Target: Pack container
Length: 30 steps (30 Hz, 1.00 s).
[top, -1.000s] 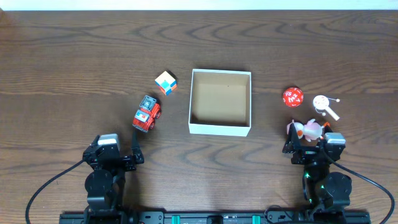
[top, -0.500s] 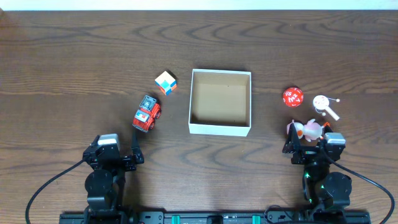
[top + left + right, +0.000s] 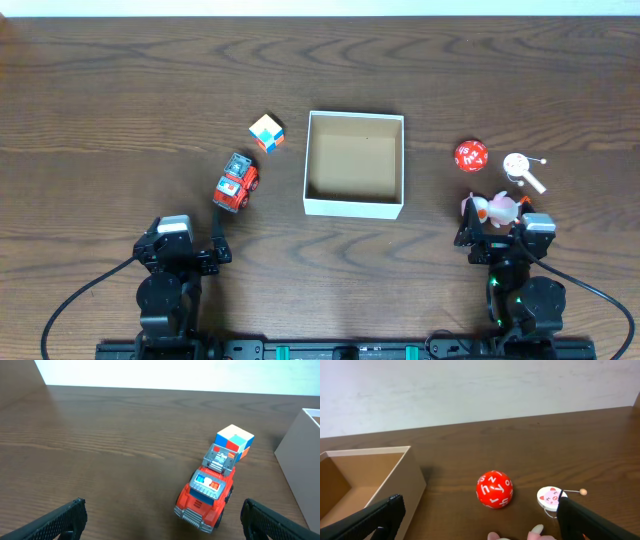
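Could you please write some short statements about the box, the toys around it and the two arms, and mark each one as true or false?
1. The container has nothing inside. True.
2. The red toy truck lies on the right side of the container. False: it lies on the left side, near the coloured cube.
3. The red ball bears white letters. True.
4. The left end effector grips the red toy truck. False: it is open and holds nothing; the truck stands on the table ahead of it.
5. The right end effector is open. True.
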{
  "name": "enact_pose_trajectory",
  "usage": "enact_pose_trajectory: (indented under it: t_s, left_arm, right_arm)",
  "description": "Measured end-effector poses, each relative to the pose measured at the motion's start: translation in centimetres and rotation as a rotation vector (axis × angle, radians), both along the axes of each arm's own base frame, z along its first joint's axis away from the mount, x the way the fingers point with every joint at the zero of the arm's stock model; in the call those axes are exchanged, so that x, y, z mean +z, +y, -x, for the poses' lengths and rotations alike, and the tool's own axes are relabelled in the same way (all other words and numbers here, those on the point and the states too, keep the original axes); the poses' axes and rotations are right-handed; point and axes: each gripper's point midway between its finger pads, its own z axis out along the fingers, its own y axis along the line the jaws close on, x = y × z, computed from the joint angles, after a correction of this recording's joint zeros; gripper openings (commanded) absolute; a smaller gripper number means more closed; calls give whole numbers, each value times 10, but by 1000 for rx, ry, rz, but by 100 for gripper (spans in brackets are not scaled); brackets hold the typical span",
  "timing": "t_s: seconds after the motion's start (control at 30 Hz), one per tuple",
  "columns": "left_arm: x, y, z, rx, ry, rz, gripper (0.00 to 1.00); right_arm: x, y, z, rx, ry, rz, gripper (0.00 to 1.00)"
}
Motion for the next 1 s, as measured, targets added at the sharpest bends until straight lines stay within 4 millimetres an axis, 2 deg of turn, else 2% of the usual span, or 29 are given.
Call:
enact_pose_trajectory:
  t_s: [0.4,0.67,0.73,1.0]
  left_arm:
    - [0,0,0,0,0,0,98]
    - [0,0,0,0,0,0,98]
    - [0,0,0,0,1,0,98]
    - [0,0,0,0,0,0,98]
  right_arm:
    - [-1,-5,0,-30,5,-1,99]
    - [-21,-5,-2,-23,132,47,99]
    - [-17,-5,-3,-15,154,84,99]
    - [20,-8,-16,-20,221,155,99]
